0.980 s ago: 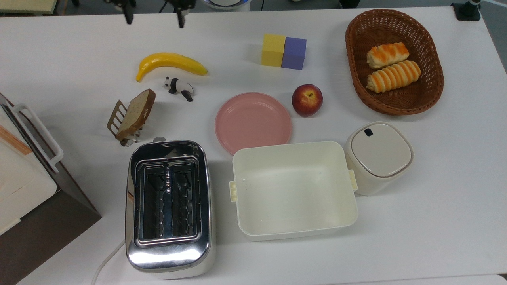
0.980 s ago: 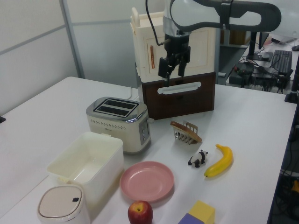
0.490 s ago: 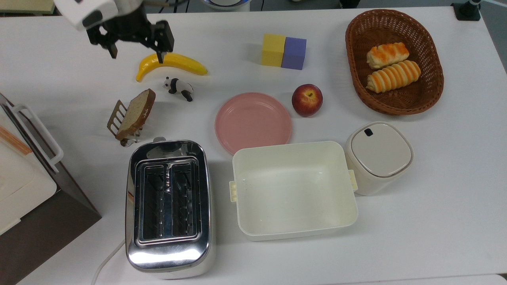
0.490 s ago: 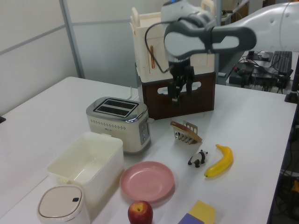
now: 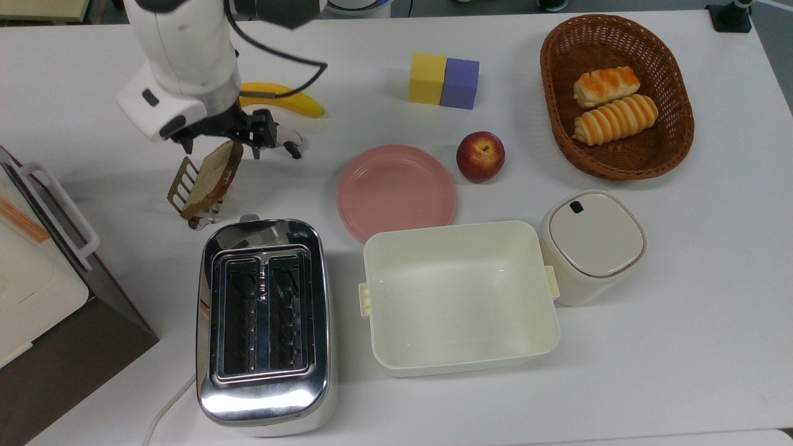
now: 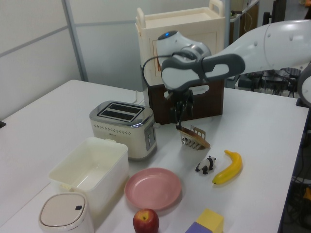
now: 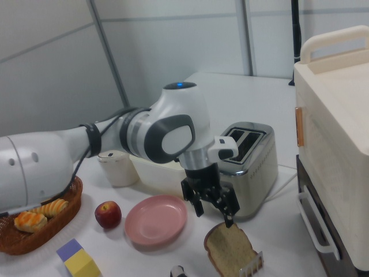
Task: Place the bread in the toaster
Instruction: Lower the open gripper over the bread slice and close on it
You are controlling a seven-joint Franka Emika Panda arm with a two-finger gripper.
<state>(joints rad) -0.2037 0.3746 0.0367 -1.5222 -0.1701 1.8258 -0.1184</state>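
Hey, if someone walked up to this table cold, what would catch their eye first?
Probably the big white robot arm, its open gripper hanging just above the slice of bread leaning in a small wire rack near the top view's left. Next, the shiny chrome toaster in front of the rack, both slots empty, and the brown wicker basket with two striped rolls at the top view's upper right.

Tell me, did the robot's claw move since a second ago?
Yes. In the top view the gripper has come down from the table's far edge, past the banana, and now sits open just above the bread in its rack.
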